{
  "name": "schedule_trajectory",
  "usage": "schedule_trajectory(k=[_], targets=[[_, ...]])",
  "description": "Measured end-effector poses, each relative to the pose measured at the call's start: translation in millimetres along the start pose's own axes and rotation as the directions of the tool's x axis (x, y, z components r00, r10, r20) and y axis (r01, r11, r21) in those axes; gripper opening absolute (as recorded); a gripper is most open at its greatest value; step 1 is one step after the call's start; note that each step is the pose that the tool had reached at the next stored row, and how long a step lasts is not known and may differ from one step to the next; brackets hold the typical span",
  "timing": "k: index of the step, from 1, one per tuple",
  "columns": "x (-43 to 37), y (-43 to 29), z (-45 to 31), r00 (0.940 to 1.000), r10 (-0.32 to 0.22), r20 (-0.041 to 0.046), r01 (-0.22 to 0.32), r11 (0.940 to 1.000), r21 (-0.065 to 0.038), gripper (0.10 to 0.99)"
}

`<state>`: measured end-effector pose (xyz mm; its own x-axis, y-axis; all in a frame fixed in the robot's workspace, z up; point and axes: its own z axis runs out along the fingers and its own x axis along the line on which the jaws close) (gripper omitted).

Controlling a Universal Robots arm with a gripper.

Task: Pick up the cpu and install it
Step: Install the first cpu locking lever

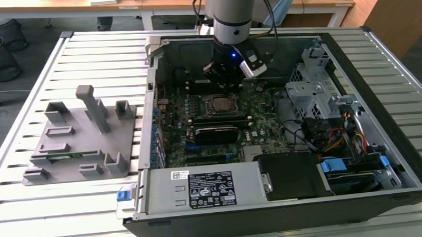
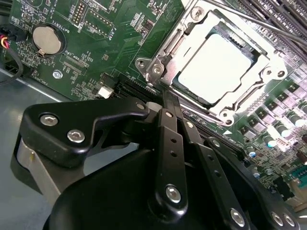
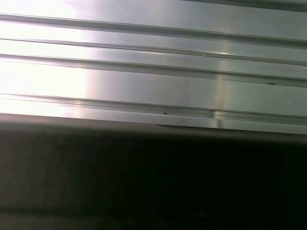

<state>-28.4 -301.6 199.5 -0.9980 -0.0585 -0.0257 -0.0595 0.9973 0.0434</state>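
The arm reaches down into an open computer case [image 1: 381,160] that lies on a slatted metal tabletop [image 1: 89,54]. In the exterior view the claw [image 1: 224,82] hangs over the motherboard [image 1: 267,116], just beyond the socket [image 1: 220,104] toward the far wall of the case.

In the second wrist view the claw [image 2: 168,98] has its two dark fingers [image 2: 172,143] drawn together, tips meeting with nothing between them. The tips sit just at the edge of the socket's metal frame [image 2: 158,69], near one of its corner screws.

The cpu [image 2: 216,67] lies flat inside the socket, its pale silvery top facing up, surrounded by the metal frame. It is not in the claw; the tips are beside it, not touching its top. A thin metal lever [image 2: 249,19] runs along the far side of the frame.

A round coin battery [image 2: 46,38] sits on the green board well apart from the socket. In the exterior view a black module [image 1: 215,133] lies just on the near side of the socket, and a grey power supply [image 1: 199,190] with a label fills the near end of the case. On the tabletop at the exterior view's left stands a grey parts holder [image 1: 79,149], with a narrow green memory stick [image 1: 56,155] resting in one of its slots.

The first wrist view looks along bright metal slats [image 3: 153,72] above a dark edge.
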Motion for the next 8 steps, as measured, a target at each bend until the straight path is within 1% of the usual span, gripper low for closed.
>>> schedule_trajectory(k=[6,7,8], targets=[[-0.1,0.1,-1.4,1.0000,0.000,0.0000,0.000,1.0000,0.001,0.106],[0.0,0.1,-1.4,1.0000,0.000,0.0000,0.000,1.0000,0.002,0.106],[0.0,0.1,-1.4,1.0000,0.000,-0.0005,0.000,1.0000,0.007,0.106]])
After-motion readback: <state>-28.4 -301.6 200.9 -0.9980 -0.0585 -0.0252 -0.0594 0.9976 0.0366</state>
